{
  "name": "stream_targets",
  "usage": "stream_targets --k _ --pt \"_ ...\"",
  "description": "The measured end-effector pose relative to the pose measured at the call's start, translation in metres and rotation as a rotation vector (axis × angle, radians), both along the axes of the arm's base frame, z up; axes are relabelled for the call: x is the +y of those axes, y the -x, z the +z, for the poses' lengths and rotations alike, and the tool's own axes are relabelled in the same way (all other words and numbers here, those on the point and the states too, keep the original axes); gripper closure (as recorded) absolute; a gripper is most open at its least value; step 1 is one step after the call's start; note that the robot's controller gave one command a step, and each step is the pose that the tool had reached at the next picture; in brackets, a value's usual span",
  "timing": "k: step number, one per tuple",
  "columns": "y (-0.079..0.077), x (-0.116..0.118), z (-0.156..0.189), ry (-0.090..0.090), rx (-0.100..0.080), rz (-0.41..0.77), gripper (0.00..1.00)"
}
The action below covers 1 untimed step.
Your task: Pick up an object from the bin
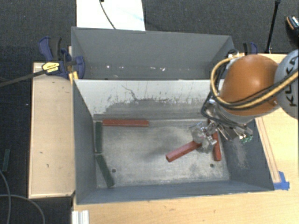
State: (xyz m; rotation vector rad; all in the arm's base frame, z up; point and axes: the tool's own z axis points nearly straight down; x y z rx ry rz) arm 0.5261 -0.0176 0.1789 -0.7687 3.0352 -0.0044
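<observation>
Gripper (204, 139) is low in the right part of the bin (140, 160), under the arm's orange cover (247, 80). It sits right at the upper right end of a red bar (182, 151), which lies slanted on the floor right of the middle, its other end pointing down-left. Can't tell how far open the gripper is, or whether it has hold of the bar (the metal parts there run together). A short red bar (217, 152) stands nearly upright in the view just right of the gripper, close to it. A long red bar (125, 122) lies along the foot of the back wall, well apart. At the left wall lies a green bar (98, 136), with a second green bar (105, 171) below it, slanted toward the front left corner.
</observation>
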Motion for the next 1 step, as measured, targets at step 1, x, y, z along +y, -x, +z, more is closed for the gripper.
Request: stream_targets --k 1 --pt "-0.0061 -0.0237 0.0562 0.0 0.002 -0.045 1.0"
